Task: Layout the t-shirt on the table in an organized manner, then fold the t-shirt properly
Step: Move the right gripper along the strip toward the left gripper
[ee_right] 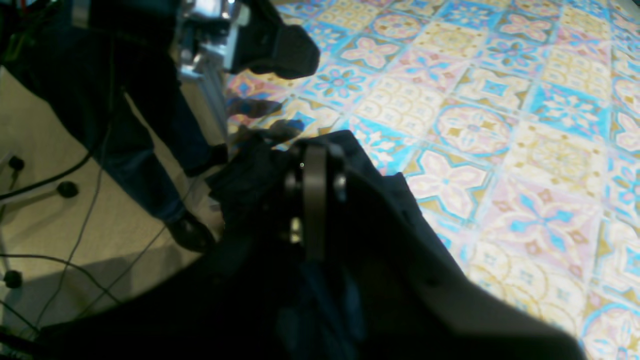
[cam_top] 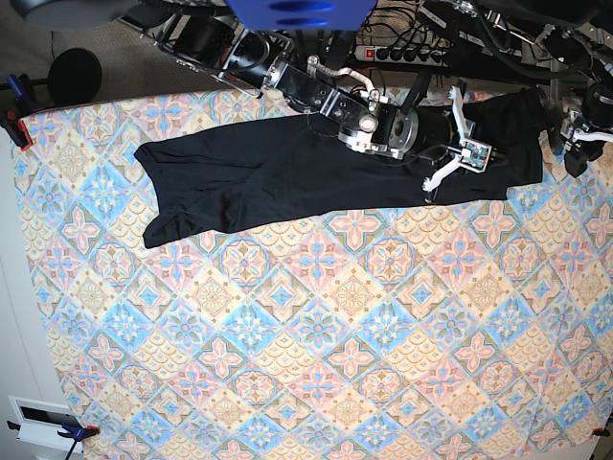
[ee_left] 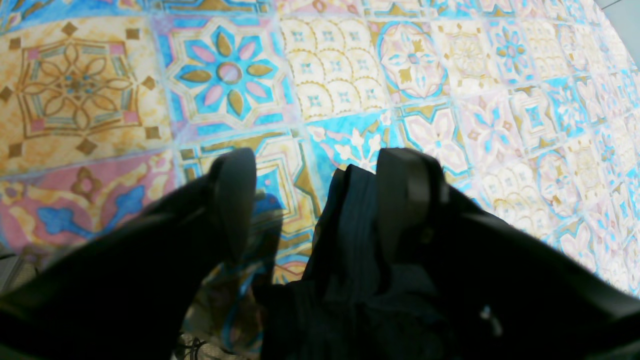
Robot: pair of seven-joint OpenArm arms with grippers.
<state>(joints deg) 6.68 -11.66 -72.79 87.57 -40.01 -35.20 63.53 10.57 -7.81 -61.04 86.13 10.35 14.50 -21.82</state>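
Observation:
The black t-shirt (cam_top: 287,172) lies stretched in a long band along the far edge of the table (cam_top: 316,345). At the shirt's right end, in the right wrist view, my right gripper (ee_right: 315,160) is shut, with dark fabric (ee_right: 380,190) lying below its closed fingers. In the left wrist view my left gripper (ee_left: 320,160) stands open well above the tablecloth. A fold of the shirt (ee_left: 350,225) lies on the table below its right finger (ee_left: 405,195), and patterned cloth shows in the gap. In the base view the left gripper (cam_top: 575,153) hangs by the shirt's right edge.
Beyond the table edge the right wrist view shows bare floor (ee_right: 60,235) with cables and a person's leg and shoe (ee_right: 185,232). The left arm's gripper (ee_right: 280,50) hangs just ahead of my right gripper. Clamps (cam_top: 14,120) hold the cloth at the table corners.

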